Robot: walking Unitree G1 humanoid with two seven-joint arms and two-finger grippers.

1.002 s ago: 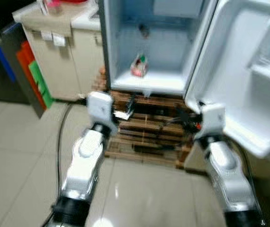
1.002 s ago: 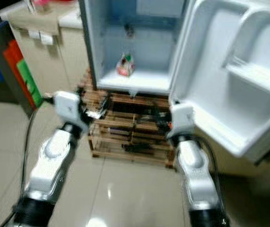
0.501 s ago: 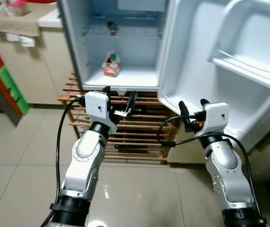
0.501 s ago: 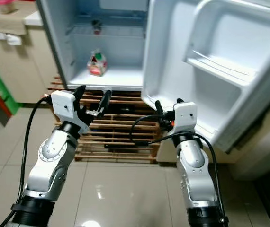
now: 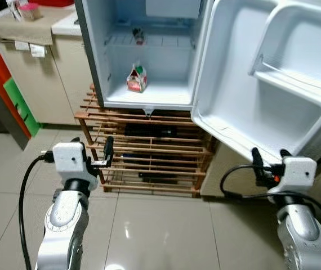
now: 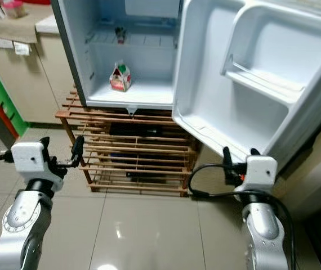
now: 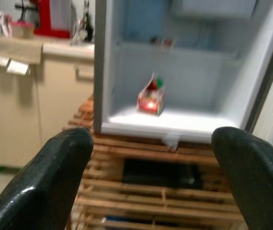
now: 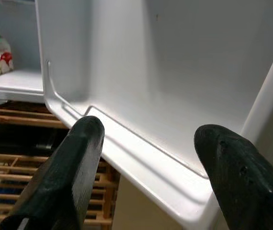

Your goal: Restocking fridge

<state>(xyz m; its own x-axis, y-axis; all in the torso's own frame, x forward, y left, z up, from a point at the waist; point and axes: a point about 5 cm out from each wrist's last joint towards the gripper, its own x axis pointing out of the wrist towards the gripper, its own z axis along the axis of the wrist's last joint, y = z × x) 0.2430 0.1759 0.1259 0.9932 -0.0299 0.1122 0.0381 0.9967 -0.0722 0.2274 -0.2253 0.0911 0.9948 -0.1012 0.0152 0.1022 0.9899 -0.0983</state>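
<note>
1. Fridge [image 5: 101,62] stands open on a slatted wooden rack [image 5: 149,152], its door [image 5: 262,84] swung wide to the robot's right.
2. One small carton [image 5: 137,79] sits on the fridge's bottom shelf.
3. Left gripper [image 5: 96,159] hovers before the rack, fingers apart and empty.
4. Right gripper [image 5: 268,160] hangs below the door's lower edge, fingers spread, holding nothing.

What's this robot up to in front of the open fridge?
It stands facing a small white fridge whose door is swung wide open. Inside, a small red and white carton with a green cap sits on the bottom shelf. The fridge rests on a slatted wooden rack. Neither tool holds anything: the left tool is open, pointing toward the rack, and the right tool is open below the door's lower edge.
</note>
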